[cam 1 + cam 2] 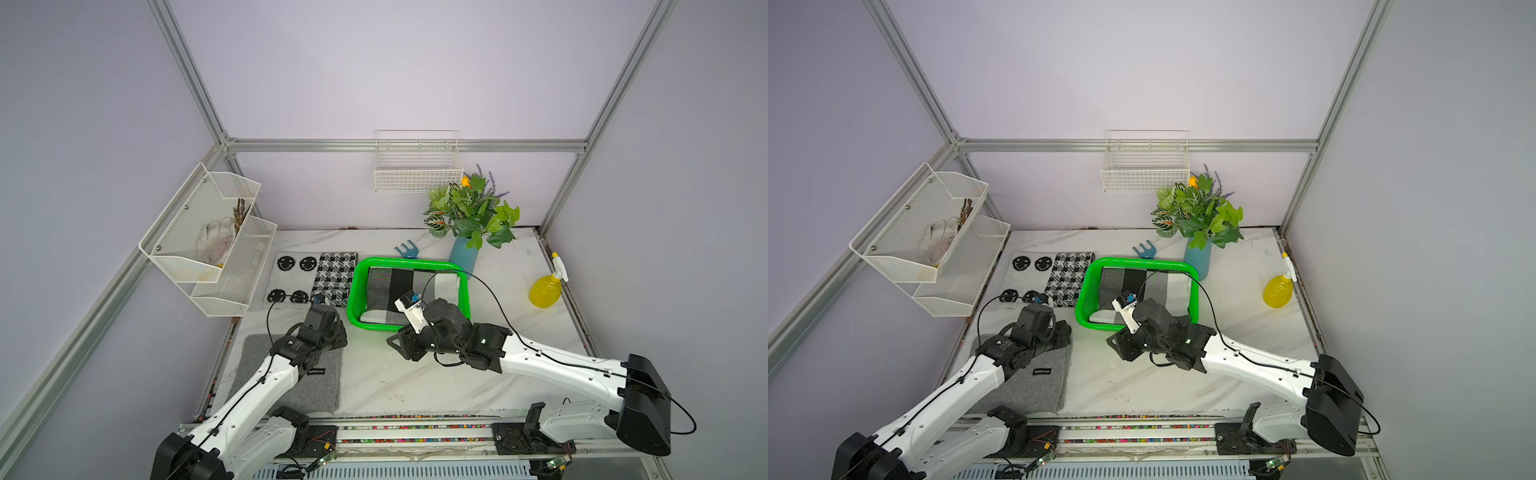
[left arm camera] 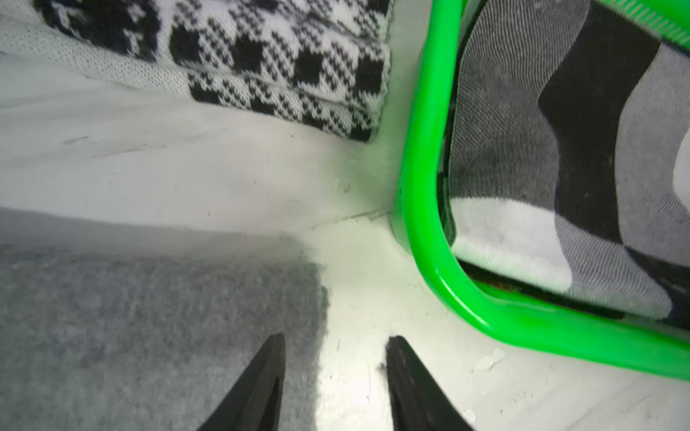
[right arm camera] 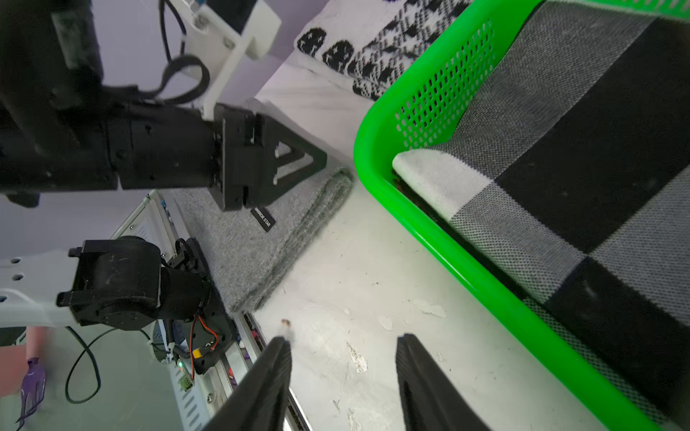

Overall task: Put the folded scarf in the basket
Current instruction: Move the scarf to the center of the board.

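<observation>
The green basket (image 1: 356, 291) (image 1: 1084, 291) stands mid-table. A folded scarf (image 1: 399, 286) (image 1: 1129, 282) in grey, black and white blocks lies flat inside it, also seen in both wrist views (image 2: 522, 149) (image 3: 578, 149). My right gripper (image 3: 343, 339) (image 1: 395, 343) hangs open over bare table just outside the basket's near rim (image 3: 373, 168), with nothing between its fingers. My left gripper (image 2: 336, 337) (image 1: 337, 332) is open and empty above the corner of a grey felt scarf (image 2: 149, 317), beside the basket's near left corner (image 2: 422, 149).
A folded houndstooth and smiley scarf (image 1: 332, 278) lies left of the basket. The grey felt scarf (image 1: 299, 374) lies at the front left. Behind the basket are a blue rake (image 1: 405, 250) and a plant vase (image 1: 463, 253); a yellow spray bottle (image 1: 544, 291) stands right. Two white wall racks (image 1: 208, 241) (image 1: 417, 166) hang above.
</observation>
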`<move>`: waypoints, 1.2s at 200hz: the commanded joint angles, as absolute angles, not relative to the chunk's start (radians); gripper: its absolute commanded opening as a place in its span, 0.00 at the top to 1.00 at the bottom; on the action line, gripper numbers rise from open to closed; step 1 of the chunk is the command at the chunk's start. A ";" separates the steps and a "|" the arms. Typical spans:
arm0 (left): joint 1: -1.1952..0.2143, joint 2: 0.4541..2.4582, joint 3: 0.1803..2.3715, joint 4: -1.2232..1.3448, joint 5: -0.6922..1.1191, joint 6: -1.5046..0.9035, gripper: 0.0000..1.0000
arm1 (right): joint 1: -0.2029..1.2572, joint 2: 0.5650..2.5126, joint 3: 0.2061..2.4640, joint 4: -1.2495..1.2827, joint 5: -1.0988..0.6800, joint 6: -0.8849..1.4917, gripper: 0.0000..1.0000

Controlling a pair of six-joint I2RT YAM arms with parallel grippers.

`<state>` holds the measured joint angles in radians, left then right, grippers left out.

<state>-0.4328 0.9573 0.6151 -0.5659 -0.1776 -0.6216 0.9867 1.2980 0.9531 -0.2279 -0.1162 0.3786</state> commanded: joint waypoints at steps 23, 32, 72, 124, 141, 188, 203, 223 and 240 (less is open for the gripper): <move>-0.591 0.924 0.553 -0.695 -0.333 -0.782 0.50 | 0.988 1.167 0.924 -0.214 -0.081 0.374 0.50; -0.607 0.911 0.537 -0.697 -0.337 -0.796 0.50 | 0.987 1.141 0.905 -0.197 -0.074 0.376 0.50; -0.667 0.981 0.557 -0.763 -0.453 -0.828 0.47 | 0.986 1.067 0.870 -0.178 -0.053 0.377 0.50; -0.711 1.106 0.517 -0.643 -0.392 -0.829 0.45 | 0.986 1.053 0.870 -0.201 -0.006 0.364 0.51; -0.728 1.173 0.508 -0.633 -0.391 -0.844 0.44 | 0.986 1.041 0.867 -0.199 -0.001 0.365 0.51; -0.800 1.236 0.533 -0.655 -0.438 -0.876 0.49 | 0.986 1.004 0.859 -0.208 0.019 0.360 0.50; -0.807 1.280 0.511 -0.643 -0.432 -0.908 0.58 | 0.986 0.983 0.856 -0.210 0.018 0.361 0.50; -0.831 1.301 0.501 -0.605 -0.408 -0.916 0.73 | 0.986 0.950 0.845 -0.209 0.024 0.364 0.50; -0.835 1.313 0.496 -0.569 -0.375 -0.905 0.83 | 0.986 0.921 0.834 -0.214 0.026 0.365 0.50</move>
